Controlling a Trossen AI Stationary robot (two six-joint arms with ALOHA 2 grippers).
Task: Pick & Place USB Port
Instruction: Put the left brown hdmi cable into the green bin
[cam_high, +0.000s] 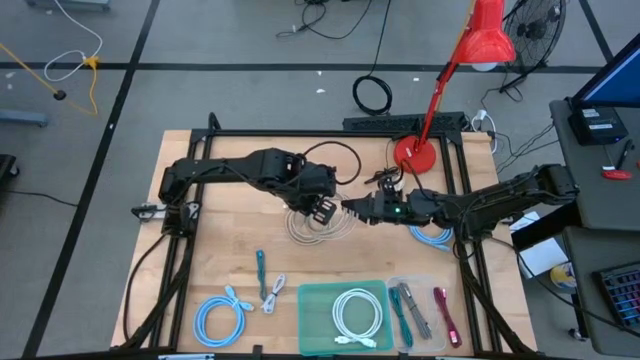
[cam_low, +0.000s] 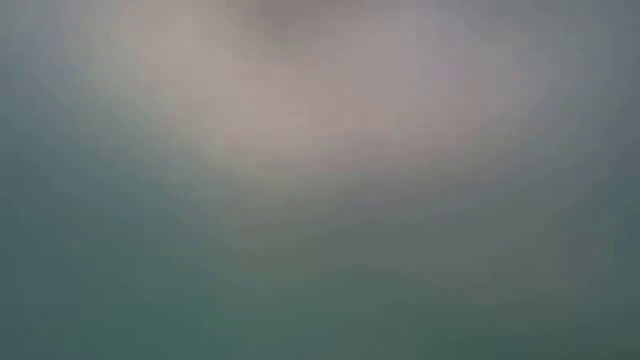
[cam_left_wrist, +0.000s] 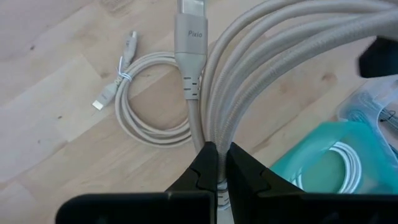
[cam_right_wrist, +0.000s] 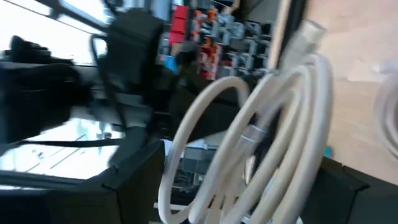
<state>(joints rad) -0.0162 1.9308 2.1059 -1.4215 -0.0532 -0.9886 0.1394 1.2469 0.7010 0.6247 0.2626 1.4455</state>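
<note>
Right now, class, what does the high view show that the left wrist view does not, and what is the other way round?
High view only: both arms, the red lamp, the blue cables. Left wrist view only: the left pincer shut on the beige cable, whose plug reads "Pixio". Both: the beige cable, the green tray holding a white cable.

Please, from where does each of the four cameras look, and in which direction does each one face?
High view: above, facing straight down on the table; both arms show, left gripper and right gripper meeting mid-table.
Low view: only blur; nothing can be told.
Left wrist view: down past its shut fingers, pinching the beige cable.
Right wrist view: sideways toward the room, the cable coil close up.
Shared: the beige cable, high and both wrist views.
</note>
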